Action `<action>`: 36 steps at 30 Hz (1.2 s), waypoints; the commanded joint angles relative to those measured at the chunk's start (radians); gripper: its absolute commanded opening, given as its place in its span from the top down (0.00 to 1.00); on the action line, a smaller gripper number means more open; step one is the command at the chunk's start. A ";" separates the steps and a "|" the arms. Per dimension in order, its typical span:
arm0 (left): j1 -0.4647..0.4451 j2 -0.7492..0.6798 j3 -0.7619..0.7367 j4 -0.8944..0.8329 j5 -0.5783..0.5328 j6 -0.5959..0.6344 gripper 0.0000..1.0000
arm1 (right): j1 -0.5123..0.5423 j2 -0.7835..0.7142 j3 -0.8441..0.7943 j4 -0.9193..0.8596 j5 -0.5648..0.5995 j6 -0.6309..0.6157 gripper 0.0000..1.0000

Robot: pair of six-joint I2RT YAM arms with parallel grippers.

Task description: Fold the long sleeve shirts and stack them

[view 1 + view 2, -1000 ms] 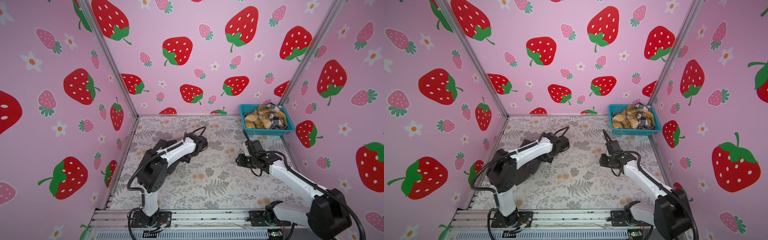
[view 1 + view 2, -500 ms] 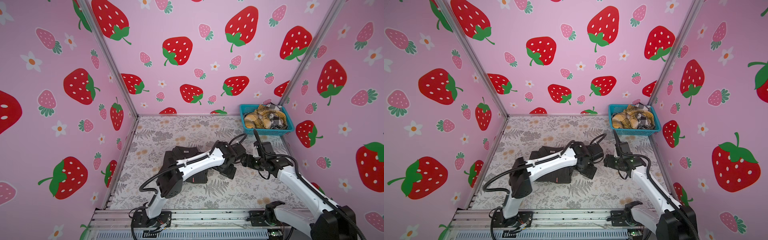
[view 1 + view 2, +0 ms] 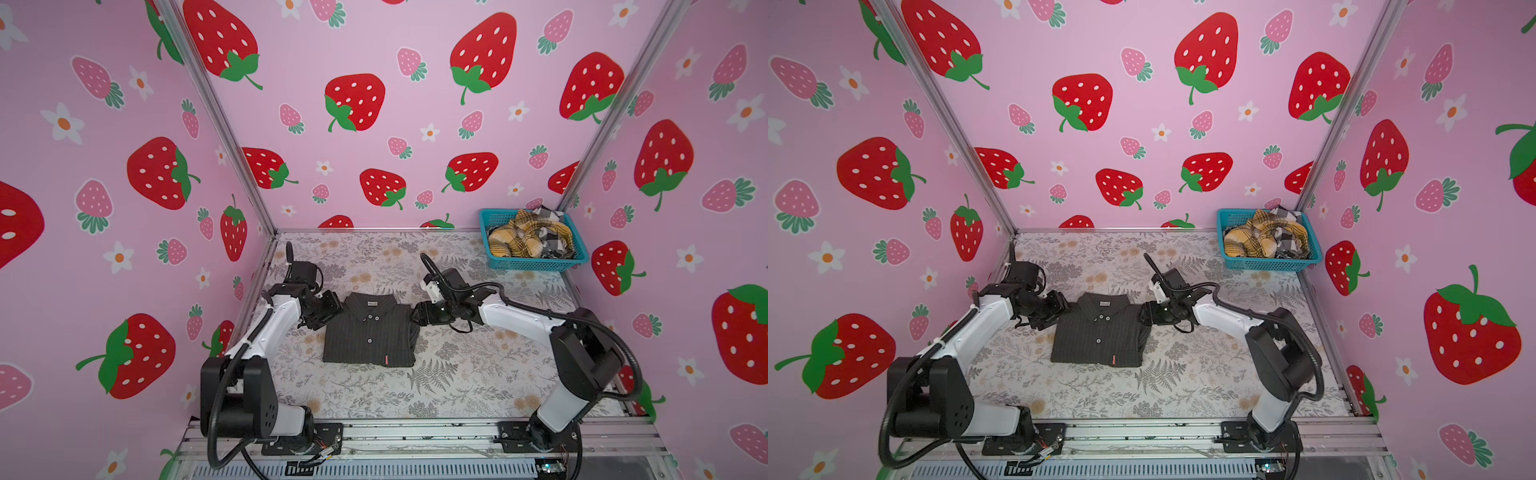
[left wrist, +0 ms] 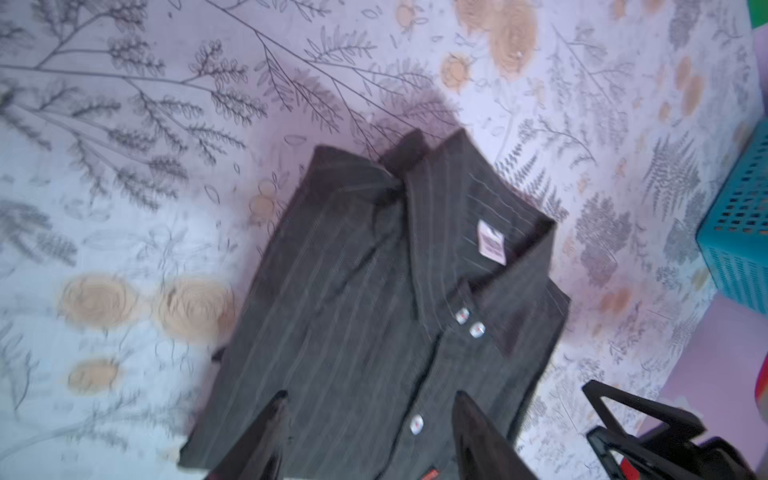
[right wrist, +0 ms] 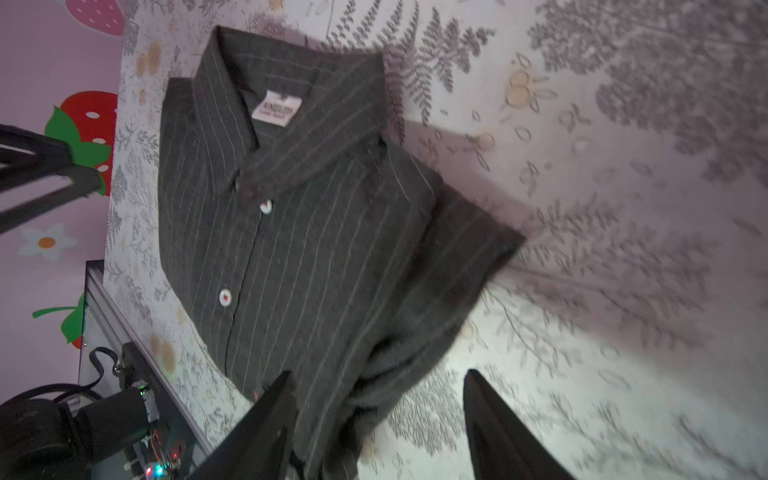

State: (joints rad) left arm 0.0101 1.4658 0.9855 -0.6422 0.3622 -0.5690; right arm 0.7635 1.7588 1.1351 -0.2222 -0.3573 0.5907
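A charcoal pinstriped long sleeve shirt (image 3: 370,336) (image 3: 1098,336) lies folded, collar to the back, on the middle of the table. My left gripper (image 3: 337,308) (image 3: 1066,309) hovers at its left shoulder; in the left wrist view it (image 4: 370,395) is open above the button placket (image 4: 415,424). My right gripper (image 3: 415,313) (image 3: 1144,313) is at the right shoulder. It (image 5: 378,374) is open over the shirt's bunched side edge (image 5: 374,374), gripping nothing. A mustard plaid shirt (image 3: 519,239) and a black-and-white check shirt (image 3: 555,241) lie crumpled in the basket.
The teal mesh basket (image 3: 532,264) (image 3: 1266,264) stands in the back right corner against the walls. Pink strawberry walls close off the left, back and right. A metal rail (image 3: 415,432) with both arm bases runs along the front edge.
The left arm has swung back from right of the middle to the shirt's left shoulder. The right gripper has shifted left to the right shoulder. The folded charcoal shirt now lies uncovered.
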 commanded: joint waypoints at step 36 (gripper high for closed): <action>0.055 0.194 0.065 0.213 0.111 -0.029 0.39 | 0.007 0.155 0.084 0.242 -0.092 0.170 0.95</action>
State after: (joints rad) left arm 0.0814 1.7218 1.0275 -0.3874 0.4953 -0.5991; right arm 0.7624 2.0132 1.2640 0.0311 -0.5400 0.7410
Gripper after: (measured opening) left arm 0.613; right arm 0.061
